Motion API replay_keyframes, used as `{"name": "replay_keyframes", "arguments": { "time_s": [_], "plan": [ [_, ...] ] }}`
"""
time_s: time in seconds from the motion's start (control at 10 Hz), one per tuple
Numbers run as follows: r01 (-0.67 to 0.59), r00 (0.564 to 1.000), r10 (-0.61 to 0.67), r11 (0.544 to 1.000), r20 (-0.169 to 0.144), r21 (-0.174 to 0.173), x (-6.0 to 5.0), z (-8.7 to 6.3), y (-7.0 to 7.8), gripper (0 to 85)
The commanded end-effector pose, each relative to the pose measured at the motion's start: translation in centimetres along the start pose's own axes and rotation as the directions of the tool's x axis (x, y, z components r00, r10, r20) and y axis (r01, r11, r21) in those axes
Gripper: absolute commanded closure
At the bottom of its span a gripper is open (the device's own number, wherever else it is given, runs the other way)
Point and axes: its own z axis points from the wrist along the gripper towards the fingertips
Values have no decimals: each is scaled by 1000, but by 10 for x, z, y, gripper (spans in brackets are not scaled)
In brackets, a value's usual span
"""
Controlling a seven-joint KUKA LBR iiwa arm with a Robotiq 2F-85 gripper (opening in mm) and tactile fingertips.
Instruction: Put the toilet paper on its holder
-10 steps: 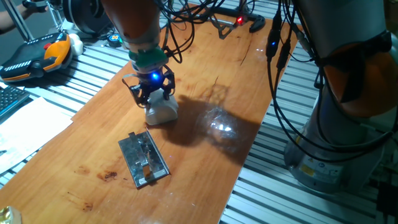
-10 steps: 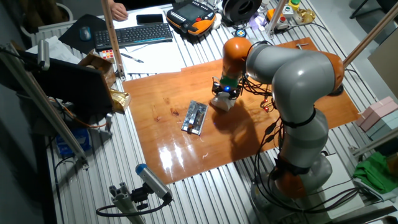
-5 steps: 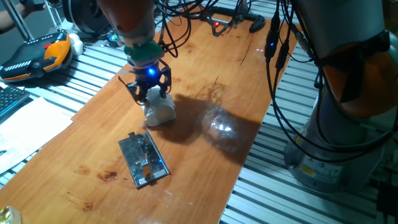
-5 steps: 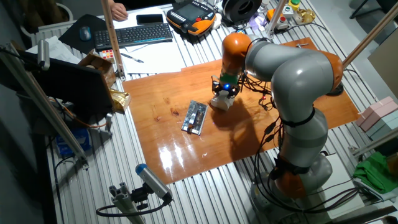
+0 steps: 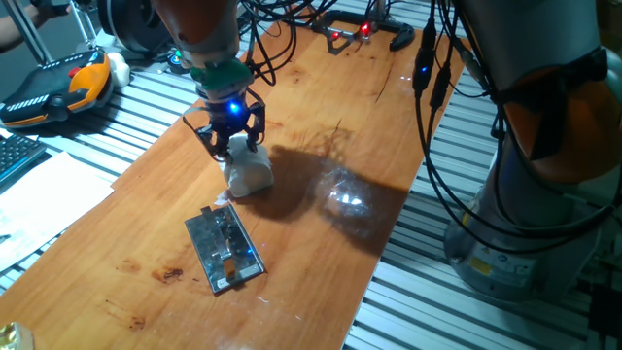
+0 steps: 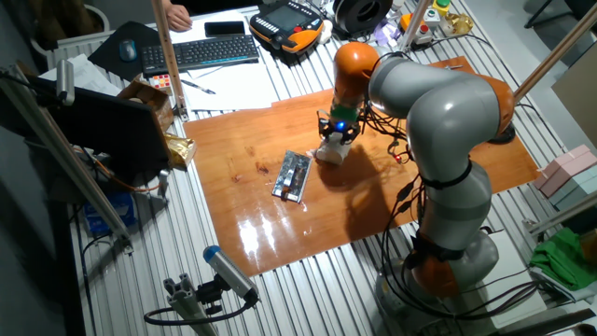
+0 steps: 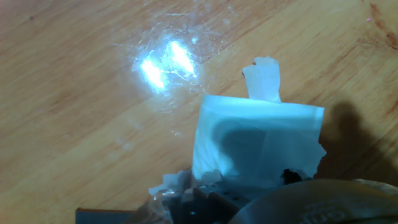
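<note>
Jaws (image 5: 231,146) closed on the toilet paper (image 5: 248,172) — roll resting on table (image 5: 321,117), holder (image 5: 225,249) lying nearby — apart.

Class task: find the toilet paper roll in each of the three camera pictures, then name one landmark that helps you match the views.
One fixed view: toilet paper left of centre, beneath the gripper.
The other fixed view: upper centre, right of the holder.
Hand view: lower centre-right.
Shared landmark: the wooden tabletop.
</note>
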Motion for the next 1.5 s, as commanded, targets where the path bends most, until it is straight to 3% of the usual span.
{"name": "replay_keyframes", "arguments": {
  "time_s": [0.0,0.1,0.2,0.8,1.4],
  "plan": [
    [-5,1000,5,1000,6,3,0,2,1,243],
    [-19,1000,19,1000,12,9,0,2,2,93],
    [-37,999,37,999,13,5,0,1,3,0],
    [-83,996,82,996,25,30,3,13,2,0],
    [-61,997,60,998,57,22,1,26,-2,0]
  ]
}}
